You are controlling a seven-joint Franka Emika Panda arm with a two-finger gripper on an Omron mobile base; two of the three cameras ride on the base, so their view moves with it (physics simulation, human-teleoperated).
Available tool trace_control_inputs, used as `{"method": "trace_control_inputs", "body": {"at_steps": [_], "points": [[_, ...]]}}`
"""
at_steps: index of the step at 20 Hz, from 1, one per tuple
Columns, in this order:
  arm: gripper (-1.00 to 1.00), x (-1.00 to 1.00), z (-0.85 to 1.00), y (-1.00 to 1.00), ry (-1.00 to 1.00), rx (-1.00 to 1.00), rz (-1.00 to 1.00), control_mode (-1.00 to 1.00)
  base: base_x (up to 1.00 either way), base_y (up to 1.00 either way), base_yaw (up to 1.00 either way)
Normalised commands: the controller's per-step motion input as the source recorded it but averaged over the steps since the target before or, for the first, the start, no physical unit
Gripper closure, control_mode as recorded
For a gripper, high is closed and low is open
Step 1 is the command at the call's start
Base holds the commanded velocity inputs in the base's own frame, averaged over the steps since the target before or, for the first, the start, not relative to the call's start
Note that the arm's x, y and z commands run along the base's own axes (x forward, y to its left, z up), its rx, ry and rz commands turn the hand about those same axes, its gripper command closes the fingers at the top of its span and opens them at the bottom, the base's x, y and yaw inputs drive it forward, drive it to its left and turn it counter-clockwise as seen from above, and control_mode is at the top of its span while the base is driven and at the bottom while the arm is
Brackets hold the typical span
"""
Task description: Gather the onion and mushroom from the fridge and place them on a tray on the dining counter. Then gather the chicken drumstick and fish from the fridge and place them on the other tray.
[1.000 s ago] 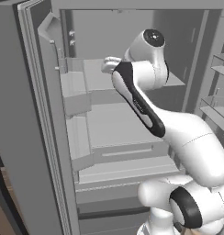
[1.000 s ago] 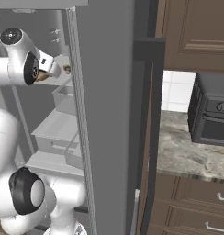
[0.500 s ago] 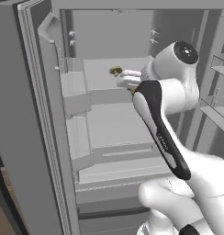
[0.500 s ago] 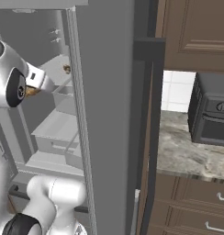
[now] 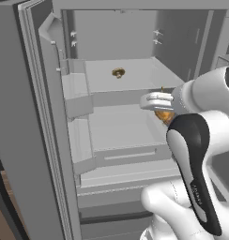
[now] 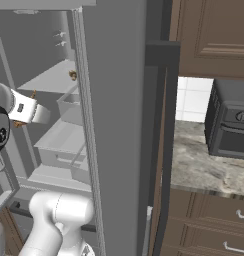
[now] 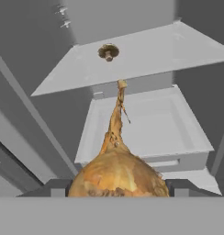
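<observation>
Left base view: gripper (image 5: 159, 108) inside open fridge (image 5: 50, 140), onion (image 5: 163, 115) wedged at its tip, over the middle shelf's right edge. Mushroom (image 5: 118, 72) mid upper shelf, well apart.
Right base view: onion (image 6: 25, 122) partly hidden behind the wrist.
Hand view: clamped on onion (image 7: 117, 176), stalk toward the shelves.

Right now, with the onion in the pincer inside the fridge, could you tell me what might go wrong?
1. The onion is round, so it could slip from the pincer.
2. The mushroom remains on the upper shelf.
</observation>
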Motion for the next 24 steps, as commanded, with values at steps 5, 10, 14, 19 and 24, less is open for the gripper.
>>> {"method": "trace_control_inputs", "body": {"at_steps": [5,10,14,19,24], "points": [[1.00,-0.60,0.04,-0.35,0.00,0.00,0.00,-1.00,0.00,0.00,0.00],[1.00,-0.17,0.00,-0.23,0.00,0.00,0.00,-1.00,0.00,0.00,0.00],[1.00,0.00,0.00,0.00,0.00,0.00,0.00,-1.00,0.00,0.00,0.00],[1.00,-0.55,-0.03,0.00,-0.07,0.00,-0.08,-1.00,0.00,0.00,0.00],[1.00,-0.60,-0.03,0.02,-0.04,0.00,-0.15,-1.00,0.00,0.00,0.00]]}}
